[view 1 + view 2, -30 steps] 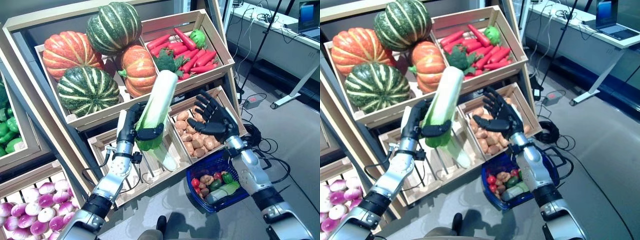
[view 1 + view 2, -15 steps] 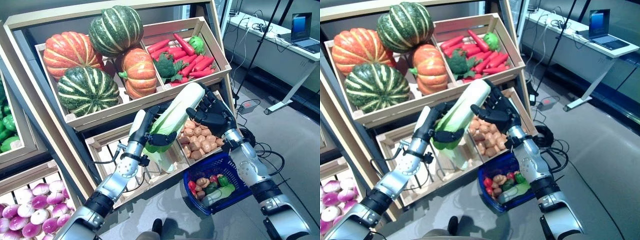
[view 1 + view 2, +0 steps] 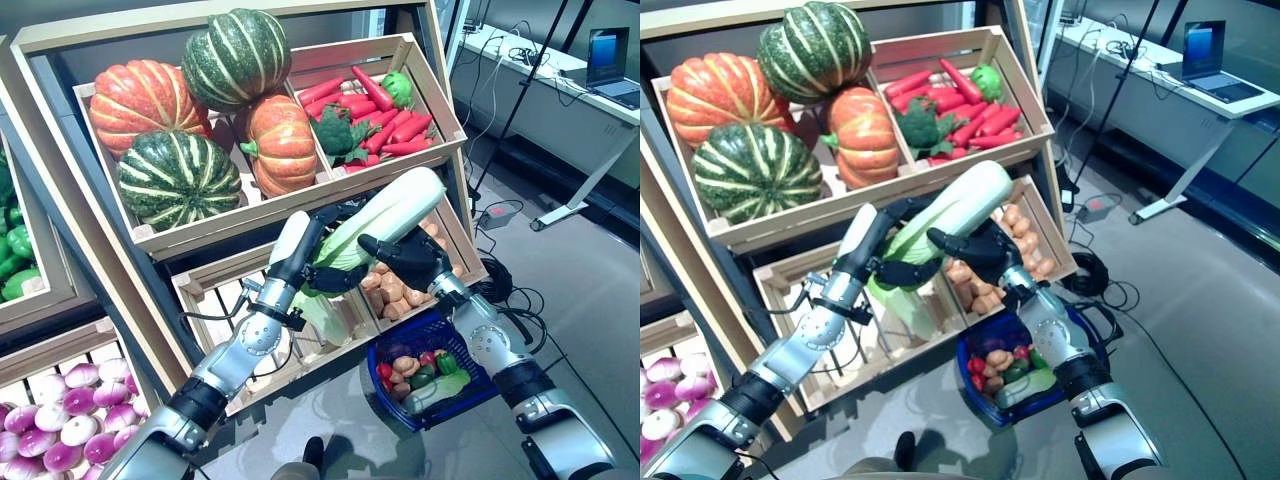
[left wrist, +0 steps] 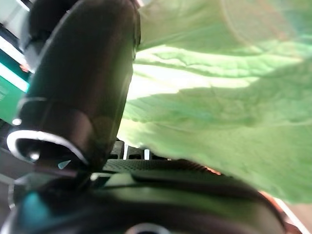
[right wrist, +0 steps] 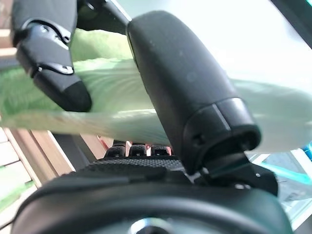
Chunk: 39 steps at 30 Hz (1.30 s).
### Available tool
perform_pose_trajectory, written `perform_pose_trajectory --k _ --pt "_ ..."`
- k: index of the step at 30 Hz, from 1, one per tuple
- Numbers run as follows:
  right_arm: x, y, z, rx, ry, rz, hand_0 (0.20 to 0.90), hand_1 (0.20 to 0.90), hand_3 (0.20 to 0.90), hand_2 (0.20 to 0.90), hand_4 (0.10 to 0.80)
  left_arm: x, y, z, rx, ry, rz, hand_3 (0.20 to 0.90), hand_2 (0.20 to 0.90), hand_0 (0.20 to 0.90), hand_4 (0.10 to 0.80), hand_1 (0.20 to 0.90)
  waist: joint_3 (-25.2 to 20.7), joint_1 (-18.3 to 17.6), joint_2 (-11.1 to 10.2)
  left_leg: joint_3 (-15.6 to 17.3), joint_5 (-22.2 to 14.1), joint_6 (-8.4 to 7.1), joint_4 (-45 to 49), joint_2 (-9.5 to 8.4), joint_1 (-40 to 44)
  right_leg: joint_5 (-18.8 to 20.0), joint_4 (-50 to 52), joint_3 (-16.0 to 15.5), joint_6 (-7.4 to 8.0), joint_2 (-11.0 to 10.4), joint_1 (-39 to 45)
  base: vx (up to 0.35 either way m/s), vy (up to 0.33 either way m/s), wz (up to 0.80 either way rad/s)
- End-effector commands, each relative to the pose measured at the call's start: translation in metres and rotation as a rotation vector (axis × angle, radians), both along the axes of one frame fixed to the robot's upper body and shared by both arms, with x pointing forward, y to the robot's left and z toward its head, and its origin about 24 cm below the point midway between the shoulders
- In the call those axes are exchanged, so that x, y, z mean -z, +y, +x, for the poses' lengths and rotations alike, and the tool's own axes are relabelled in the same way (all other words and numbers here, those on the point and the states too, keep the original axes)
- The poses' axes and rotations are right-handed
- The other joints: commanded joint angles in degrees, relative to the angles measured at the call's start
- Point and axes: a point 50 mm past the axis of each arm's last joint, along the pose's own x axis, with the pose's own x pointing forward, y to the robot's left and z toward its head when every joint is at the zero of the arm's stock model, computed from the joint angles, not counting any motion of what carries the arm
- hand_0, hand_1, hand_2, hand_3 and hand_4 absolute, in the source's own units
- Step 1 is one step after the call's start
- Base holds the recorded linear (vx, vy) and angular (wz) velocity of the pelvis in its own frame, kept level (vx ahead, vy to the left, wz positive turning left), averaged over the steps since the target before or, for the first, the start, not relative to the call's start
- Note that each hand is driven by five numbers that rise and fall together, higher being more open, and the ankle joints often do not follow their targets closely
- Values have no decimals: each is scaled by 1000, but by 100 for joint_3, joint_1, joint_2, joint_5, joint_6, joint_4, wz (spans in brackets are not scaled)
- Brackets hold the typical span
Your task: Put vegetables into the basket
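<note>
A long napa cabbage [image 3: 385, 215], white stalk up and to the right and green leaves low, hangs tilted in front of the lower crates. My left hand [image 3: 305, 250] is shut on its leafy end; the leaves [image 4: 219, 112] fill the left wrist view beside the thumb [image 4: 83, 83]. My right hand [image 3: 405, 262] is open beneath the cabbage near its middle, and its thumb [image 5: 185, 87] reaches across the pale stalk [image 5: 122, 117]. The blue basket [image 3: 412, 327] stands on the floor below my right forearm, holding several small vegetables.
Wooden crates on a slanted stand hold pumpkins [image 3: 180, 175], red carrots and broccoli [image 3: 385, 115], potatoes [image 3: 395, 290] and another cabbage [image 3: 325, 315]. Purple onions [image 3: 60, 420] lie at the lower left. A desk with a laptop [image 3: 610, 60] stands at the right.
The cabbage has swung from upright to leaning right. My right hand, still spread open, has come up to it from below.
</note>
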Motion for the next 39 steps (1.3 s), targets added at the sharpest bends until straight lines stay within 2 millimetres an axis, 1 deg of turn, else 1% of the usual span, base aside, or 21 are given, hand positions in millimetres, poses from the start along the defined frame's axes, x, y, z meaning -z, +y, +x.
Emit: perform_pose_trajectory --k 1,2,4,5,6,8,9,10,11,12,14,19,24,31,33,39 --pt "-60 15 15 -65 -256 170 900 900 900 900 800 -69 -37 2 234 -308 -47 300 300 300 400 300 -575 80 -53 152 -709 -140 7 73 430 903 -280 195 -25 -317 -318 0 0 0" --pt "-62 15 15 -64 -267 177 900 900 900 900 800 -67 -37 2 240 -299 -39 300 300 300 400 300 -578 77 -53 157 -712 -139 7 73 431 902 -283 203 -22 -315 -316 0 0 0" --pt "-68 14 16 -57 -288 188 822 822 822 822 748 -63 -39 2 252 -271 -23 300 300 300 400 300 -588 71 -51 169 -722 -137 7 78 438 903 -289 211 -15 -315 -314 0 0 0" --pt "-72 14 17 -51 -304 199 848 848 848 848 765 -59 -39 2 257 -248 -14 300 300 300 400 300 -592 67 -51 173 -724 -135 7 79 438 906 -291 221 -10 -314 -317 0 0 0" --pt "-75 14 17 -49 -313 206 860 860 860 860 773 -57 -40 2 258 -236 -10 300 300 300 400 300 -593 65 -49 174 -723 -135 7 79 437 906 -292 227 -8 -313 -319 0 0 0" --pt "-81 14 17 -43 -338 226 860 860 860 860 773 -50 -40 1 259 -205 1 300 300 300 400 300 -592 65 -43 171 -727 -131 7 79 441 901 -287 242 -7 -311 -322 0 0 0" --pt "-85 14 18 -36 -355 240 900 900 900 900 800 -44 -40 1 255 -181 7 300 300 300 400 300 -595 63 -37 180 -728 -129 7 82 443 895 -283 244 -8 -309 -325 0 0 0" --pt "-87 14 18 -33 -360 243 900 900 900 900 800 -42 -39 1 253 -172 8 300 300 300 400 300 -596 62 -34 180 -729 -129 7 82 442 893 -283 250 -7 -309 -326 0 0 0" --pt "-93 12 19 -9 -385 245 900 900 900 900 800 -35 -38 1 244 -142 11 300 300 300 400 300 -599 69 -32 176 -731 -124 7 80 441 888 -287 261 -11 -303 -325 0 0 0" --pt "-95 12 19 -1 -392 244 900 900 900 900 800 -33 -37 1 241 -134 11 300 300 300 400 300 -599 72 -32 175 -732 -122 7 79 441 887 -288 262 -12 -302 -324 0 0 0" --pt "-104 7 19 58 -436 224 900 900 900 900 800 -23 -33 1 212 -89 9 300 300 300 400 300 -595 78 -33 175 -728 -119 7 78 436 884 -284 277 -16 -299 -330 0 0 0" --pt "-117 -7 20 185 -497 204 900 900 900 900 800 -13 -24 2 161 -38 -13 300 300 300 400 300 -585 81 -32 178 -727 -121 7 87 434 897 -288 288 -13 -300 -338 0 0 0" --pt "-125 -17 15 259 -560 184 900 900 900 900 800 -7 -18 3 119 -10 -34 300 300 300 400 300 -561 62 -32 186 -730 -118 7 89 431 913 -292 302 -11 -298 -352 0 0 0" --pt "-137 -25 9 302 -626 192 900 900 900 900 800 0 -10 4 73 23 -51 300 300 300 400 300 -547 18 -28 204 -743 -124 7 99 450 919 -286 341 -10 -294 -359 0 0 0" --pt "-144 -27 5 302 -664 203 900 900 900 900 800 2 -10 4 68 26 -45 300 300 300 400 300 -547 -5 -33 222 -749 -125 7 106 448 916 -278 361 -7 -291 -372 0 0 0" --pt "-153 -26 1 278 -710 230 900 900 900 900 800 3 -11 4 71 27 -37 300 300 300 400 300 -533 -23 -50 229 -764 -123 7 111 455 908 -279 391 -8 -285 -375 0 -1 -1"
